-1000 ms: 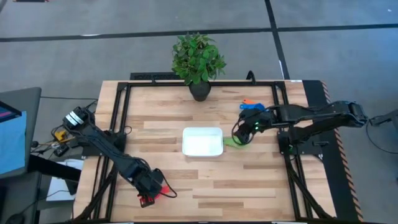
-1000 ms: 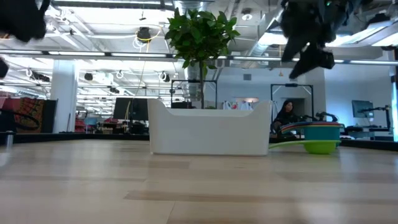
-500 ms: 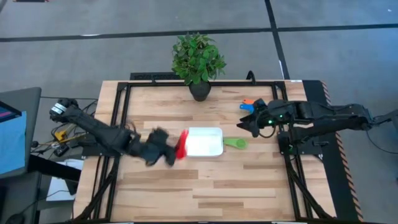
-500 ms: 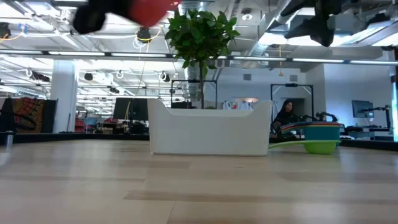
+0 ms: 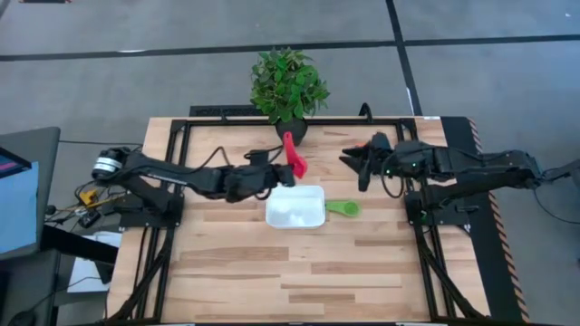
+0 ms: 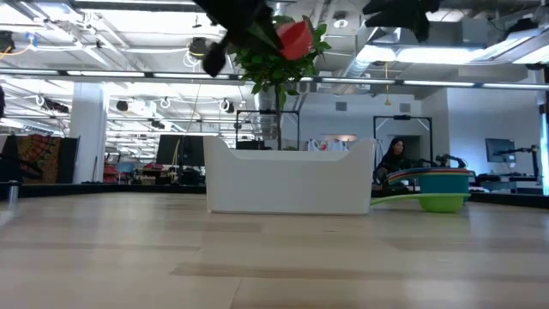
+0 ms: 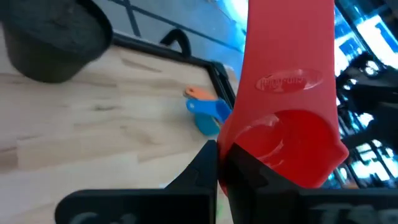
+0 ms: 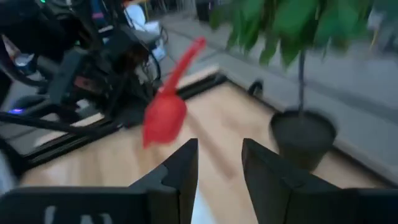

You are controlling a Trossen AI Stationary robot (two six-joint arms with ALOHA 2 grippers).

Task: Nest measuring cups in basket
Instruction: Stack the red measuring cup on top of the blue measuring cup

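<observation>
In the high view my left gripper (image 5: 279,172) is shut on the red measuring cup (image 5: 292,158), up in the air by the far edge of the white basket (image 5: 295,217). In the low view the red cup (image 6: 294,36) hangs well above the basket (image 6: 287,180). A green cup (image 5: 343,208) lies on the table against the basket's right side. A blue cup (image 7: 208,113) and an orange cup (image 7: 198,93) lie farther back on the wood. My right gripper (image 5: 358,167) hovers open above them, holding nothing. My left gripper pinches the red cup at the bowl's rim (image 7: 229,148) between its two shut fingers, coming nearly level from the table's left. The cup is lifted clear of everything. Its bowl sits at the fingers and its flat handle (image 7: 286,37) sticks out away from them.
A dark plant pot (image 5: 291,132) with a leafy plant stands at the table's far edge behind the basket, close to the red cup. Black frame rails (image 5: 172,172) run along the table's left, right and far sides. Bare wood lies on the near half.
My left gripper has swung from the table's near left up and toward the far right, rolling its wrist. It has carried the red cup to the basket's far edge. My right gripper has risen off the green cup and drawn toward the far edge. The green cup has stayed put.
</observation>
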